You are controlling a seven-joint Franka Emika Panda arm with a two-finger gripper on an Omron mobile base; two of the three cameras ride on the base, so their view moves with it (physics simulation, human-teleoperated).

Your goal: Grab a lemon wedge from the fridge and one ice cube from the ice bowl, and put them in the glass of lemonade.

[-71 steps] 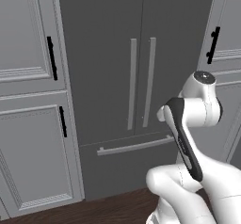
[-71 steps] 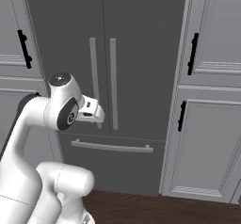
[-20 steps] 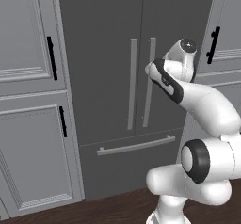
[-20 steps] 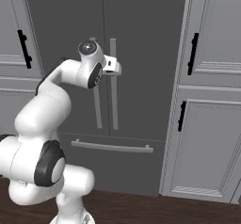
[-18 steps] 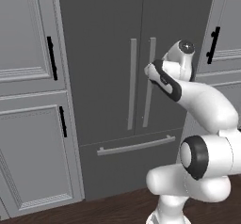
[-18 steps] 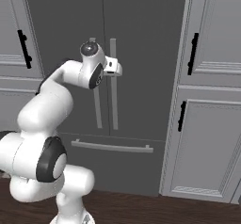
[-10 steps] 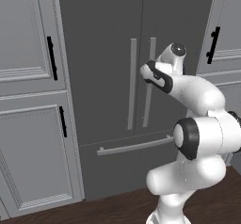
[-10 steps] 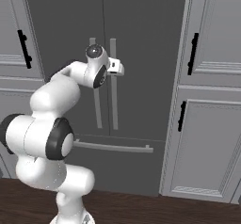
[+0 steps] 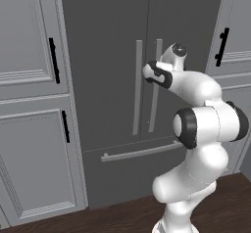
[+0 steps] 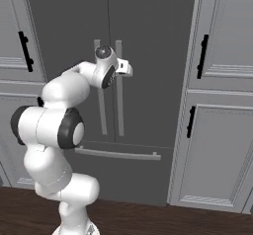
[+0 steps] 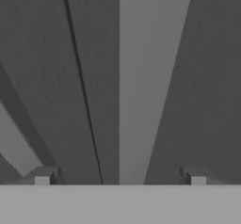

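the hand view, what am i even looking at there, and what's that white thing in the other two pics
The white thing is a robot arm with dark joints, standing on a base that can drive, in a rendered kitchen. Two cameras ride on that base behind the arm, one to its left and one to its right, so both show the same scene from two sides: a tall dark grey fridge with its doors closed, between light grey cabinets.

The hand view comes from a camera on the arm's hand, looking along its gripper. The two small light grey fingertips at the bottom stand wide apart, open, holding nothing. The pale bar between them is the right door's handle, seen close up. The thin dark line is the seam between the doors.
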